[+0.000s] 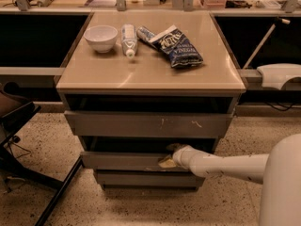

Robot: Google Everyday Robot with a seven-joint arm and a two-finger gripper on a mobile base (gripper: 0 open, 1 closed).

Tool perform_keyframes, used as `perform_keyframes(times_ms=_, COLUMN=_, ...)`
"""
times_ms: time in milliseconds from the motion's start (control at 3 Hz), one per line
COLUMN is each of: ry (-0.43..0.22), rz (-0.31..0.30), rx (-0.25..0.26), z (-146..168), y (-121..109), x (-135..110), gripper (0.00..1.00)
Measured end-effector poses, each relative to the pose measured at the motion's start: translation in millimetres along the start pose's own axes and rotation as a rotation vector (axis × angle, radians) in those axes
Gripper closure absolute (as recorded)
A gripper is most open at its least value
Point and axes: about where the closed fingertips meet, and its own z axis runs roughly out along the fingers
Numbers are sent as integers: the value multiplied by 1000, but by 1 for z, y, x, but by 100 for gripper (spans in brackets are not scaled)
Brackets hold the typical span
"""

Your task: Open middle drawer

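The middle drawer (122, 161) is a wide shallow grey front, pulled out a little, with a dark gap above it. My gripper (168, 157) reaches in from the right on a white arm (225, 165) and sits at the drawer's top edge, right of centre, over the front. The larger scratched drawer front (148, 124) is above it. The narrowest drawer front (148, 179) is below.
On the cabinet top (150, 72) stand a white bowl (101, 36), a white bottle lying down (128, 40) and a blue chip bag (175, 45). A dark chair (19, 140) stands at the left. The floor is speckled. A white robot part (280, 74) is at the right.
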Motion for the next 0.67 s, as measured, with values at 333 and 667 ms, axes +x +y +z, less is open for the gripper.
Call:
perform_keyframes(times_ms=333, ry=-7, rz=55, rx=18, z=-17, y=27, x=17, gripper=100)
perform_keyframes(times_ms=667, ry=-7, rz=58, rx=18, z=-22, y=26, x=12, gripper=100)
